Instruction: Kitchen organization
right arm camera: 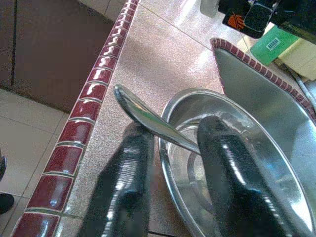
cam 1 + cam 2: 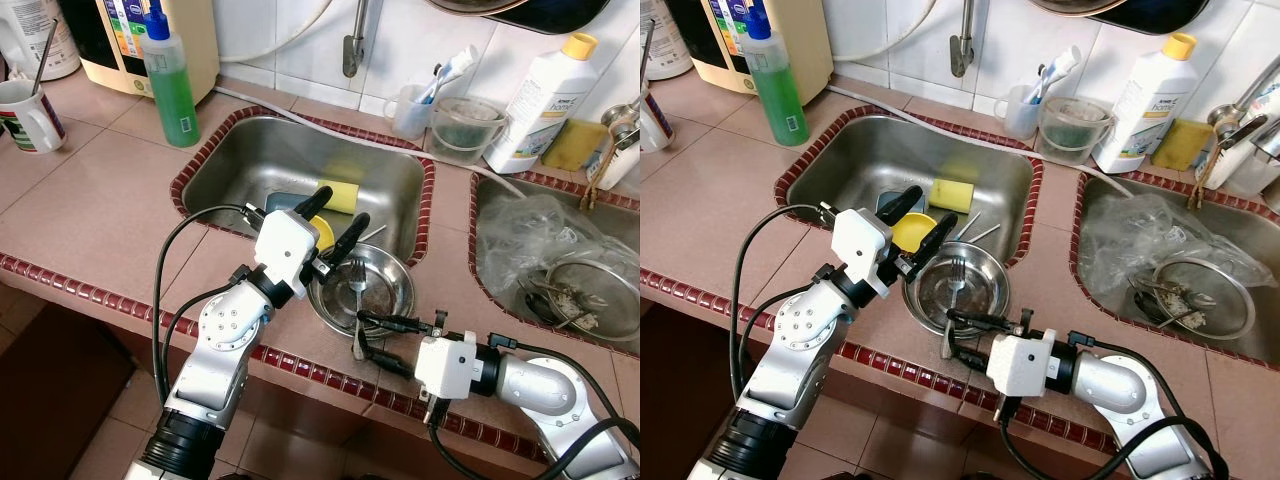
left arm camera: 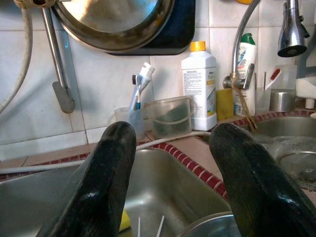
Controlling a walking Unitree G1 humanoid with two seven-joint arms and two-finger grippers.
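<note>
At lower centre, my right gripper (image 2: 385, 342) brackets the fork (image 2: 359, 300) handle, fingers apart, fork resting in the steel bowl (image 2: 385, 305). My left gripper (image 2: 335, 215) hangs spread above the sink (image 2: 250, 150).

A pink speckled tile bench (image 2: 90, 190) runs across the scene, edged along its front with glossy dark red tiles. Two steel sinks are set into it, each rimmed in the same red tile. A shallow steel bowl (image 2: 385, 300) sits on the bench by the near corner of the left sink (image 2: 250, 150), partly over its rim. At the back left stand a green bottle of liquid (image 2: 170, 85) and a white mug (image 2: 30, 115). Between the sinks, against the wall, are a cup of toothbrushes (image 2: 415, 105), a clear plastic tub (image 2: 463, 130) and a white bottle with a yellow cap (image 2: 540, 100).
</note>
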